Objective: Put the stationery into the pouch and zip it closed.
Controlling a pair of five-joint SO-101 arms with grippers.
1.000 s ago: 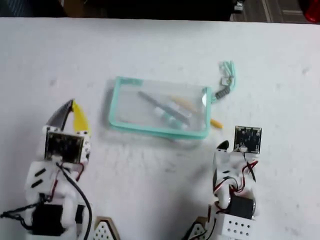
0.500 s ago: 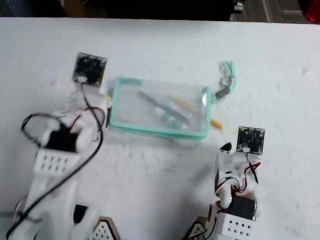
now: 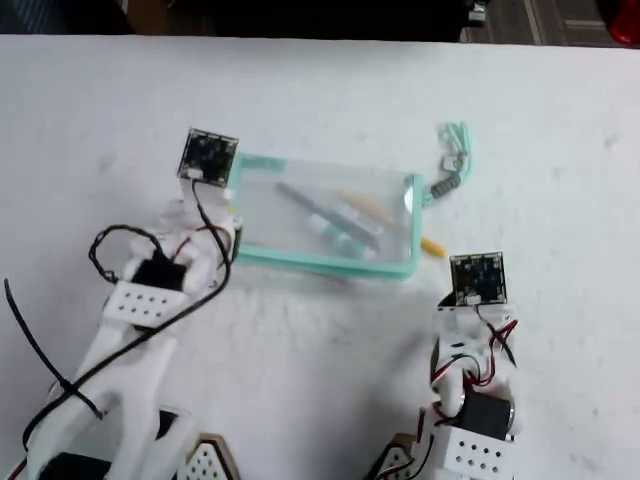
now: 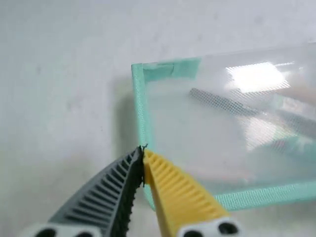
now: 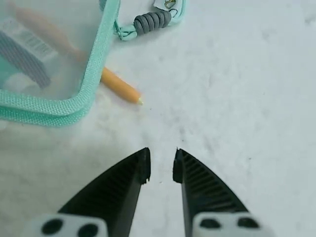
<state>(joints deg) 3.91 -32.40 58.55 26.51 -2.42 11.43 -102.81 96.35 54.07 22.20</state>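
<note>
Clear soft plastic edged in mint woven trim, the pouch (image 3: pixel 330 262) lay mid-table, probably light, floppy and slippery, its stiffer trim the surest hold. An orange pencil (image 5: pixel 121 86) poked out beside the coiled zip pull (image 5: pixel 150 22). The left gripper (image 4: pixel 143 154) was clenched, tips on the end trim; the right gripper (image 5: pixel 161 165), slightly parted, hovered over the white table (image 5: pixel 247 74).

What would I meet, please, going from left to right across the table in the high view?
left arm → pouch → right arm. The pencil tip and zipper charm overlap the right arm's span, so they are left out.
</note>
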